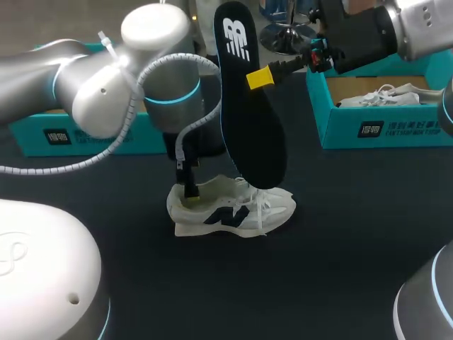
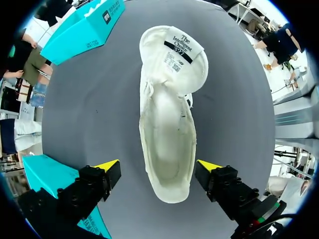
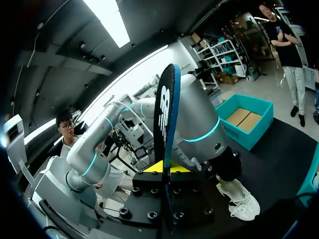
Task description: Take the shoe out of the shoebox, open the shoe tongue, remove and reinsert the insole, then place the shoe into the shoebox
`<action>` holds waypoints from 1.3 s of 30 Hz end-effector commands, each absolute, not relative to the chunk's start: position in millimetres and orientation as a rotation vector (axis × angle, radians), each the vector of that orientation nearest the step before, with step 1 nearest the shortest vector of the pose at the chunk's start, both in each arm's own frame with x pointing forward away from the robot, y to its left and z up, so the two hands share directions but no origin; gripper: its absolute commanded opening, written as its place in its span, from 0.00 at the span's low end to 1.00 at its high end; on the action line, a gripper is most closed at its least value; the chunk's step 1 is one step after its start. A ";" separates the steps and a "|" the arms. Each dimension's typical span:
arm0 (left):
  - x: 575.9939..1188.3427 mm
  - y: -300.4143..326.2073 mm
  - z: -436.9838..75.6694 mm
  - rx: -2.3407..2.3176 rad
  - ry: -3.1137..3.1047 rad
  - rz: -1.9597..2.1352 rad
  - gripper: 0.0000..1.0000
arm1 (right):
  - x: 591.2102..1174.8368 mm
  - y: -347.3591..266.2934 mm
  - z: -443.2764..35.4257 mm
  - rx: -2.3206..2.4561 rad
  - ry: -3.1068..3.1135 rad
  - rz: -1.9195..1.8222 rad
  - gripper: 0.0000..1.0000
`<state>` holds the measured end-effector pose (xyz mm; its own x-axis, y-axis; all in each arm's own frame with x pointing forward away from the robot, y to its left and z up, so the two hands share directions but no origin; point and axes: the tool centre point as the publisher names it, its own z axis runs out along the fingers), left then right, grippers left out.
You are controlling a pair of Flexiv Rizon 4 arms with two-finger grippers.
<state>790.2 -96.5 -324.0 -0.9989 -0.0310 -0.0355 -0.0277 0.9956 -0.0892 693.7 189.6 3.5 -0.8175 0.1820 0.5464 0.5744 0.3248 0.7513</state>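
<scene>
A white shoe [image 1: 233,210] with a dark side logo lies on the black table, its tongue [image 2: 177,50] folded open and its inside bare. My left gripper [image 2: 157,170] hangs open right above the shoe's heel, one yellow-tipped finger [image 2: 109,165] on each side, not touching. A black insole [image 1: 249,99] with a white logo stands nearly upright in the air above the shoe. My right gripper [image 1: 263,76] is shut on the insole's edge; in the right wrist view the insole [image 3: 164,144] sits edge-on between the fingers [image 3: 149,168]. The shoe [image 3: 240,198] shows beyond it.
A teal shoebox [image 1: 375,127] with another white shoe [image 1: 386,95] inside stands at the back right. A second teal box [image 1: 78,134] lies at the back left behind my left arm. A teal box corner [image 2: 50,174] lies beside my left gripper.
</scene>
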 end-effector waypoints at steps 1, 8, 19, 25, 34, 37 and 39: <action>807.7 -112.8 -339.4 -0.053 3.121 -0.134 1.00 | 694.9 192.0 3.6 -0.674 -2.236 -1.488 0.00; 817.8 -133.1 -350.8 -0.029 3.137 -0.131 1.00 | 694.9 192.0 3.6 -0.674 -2.236 -1.488 0.00; 822.7 -156.1 -365.6 -0.031 3.148 -0.171 1.00 | 694.9 192.0 3.6 -0.674 -2.236 -1.488 0.00; 825.7 -157.9 -374.5 -0.040 3.159 -0.154 0.92 | 694.9 192.0 3.6 -0.674 -2.236 -1.488 0.00; 819.6 -165.0 -376.1 -0.023 3.168 -0.174 0.43 | 694.9 192.0 3.6 -0.674 -2.236 -1.488 0.00; 819.1 -164.4 -379.4 -0.038 3.185 -0.174 0.17 | 694.9 192.0 3.6 -0.674 -2.236 -1.488 0.00; 818.1 -163.1 -380.2 -0.037 3.187 -0.177 0.00 | 694.9 192.0 3.6 -0.674 -2.236 -1.488 0.00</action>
<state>816.4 -163.5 -377.5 -0.9986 -0.0227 0.0471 -0.0277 0.9939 -0.1064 693.7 189.6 3.6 -0.8175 0.1819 0.5464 0.5744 0.3249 0.7513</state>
